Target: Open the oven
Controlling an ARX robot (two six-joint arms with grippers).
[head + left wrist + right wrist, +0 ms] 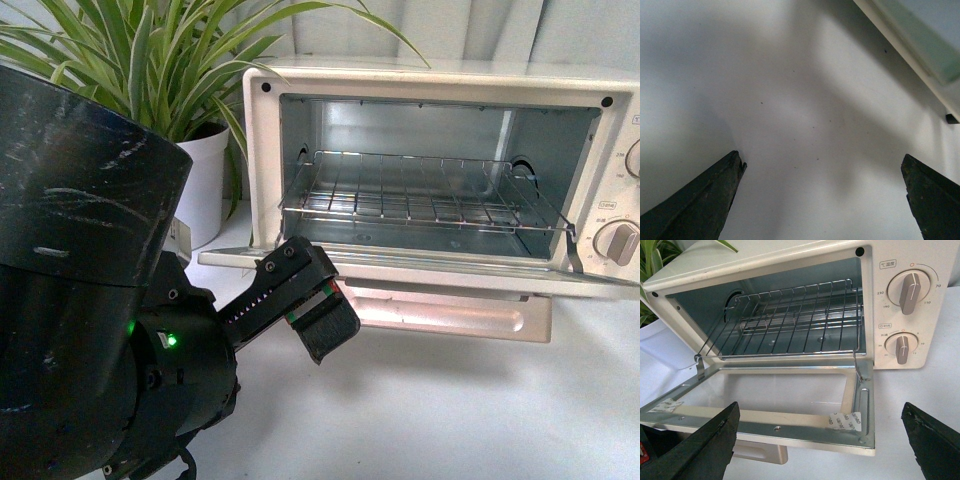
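The cream-white oven [440, 80] stands at the back with its glass door [420, 265] folded down flat and its bar handle [450, 315] hanging under the front edge. The wire rack [420, 195] shows inside. My left gripper [325, 320] is open and empty, low in front of the door's left end. Its wrist view shows its fingertips apart [821, 165] over the white table, with the door's edge [920, 55] beside it. My right gripper [820, 415] is open and empty, facing the open oven [740, 265] just in front of the door [790, 422].
A spider plant in a white pot [205, 185] stands left of the oven. Two grey knobs [910, 290] sit on the oven's right panel. My left arm's black body [80, 300] fills the near left. The table [450, 420] is white.
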